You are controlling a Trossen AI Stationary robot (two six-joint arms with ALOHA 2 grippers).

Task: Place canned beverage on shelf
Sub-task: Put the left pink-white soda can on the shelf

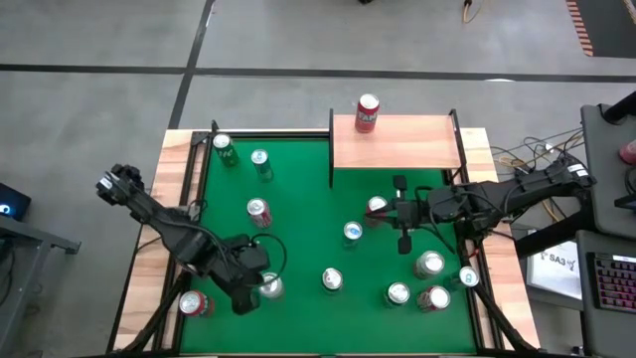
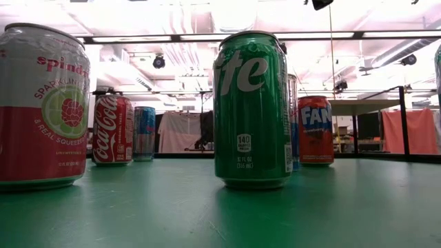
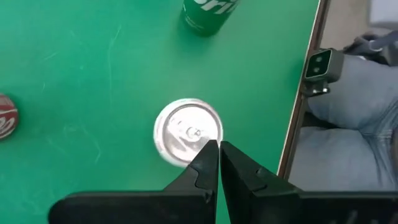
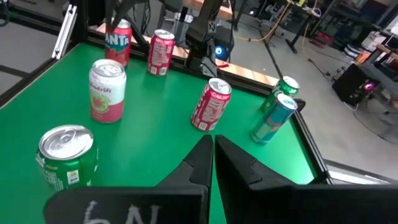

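**Claws empty, cans upright**

Right claw [image 1: 379,212], pinched shut on nothing, sits beside a can [image 1: 375,206] — nearer the shelf [image 1: 417,149]. Left claw [image 1: 241,301], also shut and empty, hangs by the near-edge can [image 1: 269,287]. Farthest, one can [image 1: 368,113] already stands shelved.

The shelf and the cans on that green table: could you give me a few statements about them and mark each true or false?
1. One red can stands on the shelf. True.
2. The left end effector is wide open. False: its fingers are shut, hovering over a silver-topped can.
3. The right end effector holds a can. False: it is shut on nothing, over the green table in front of the shelf.
4. Many cans stand upright on the table. True.
5. The shelf sits at the table's middle. False: it stands at the table's far edge, towards the right arm's side.
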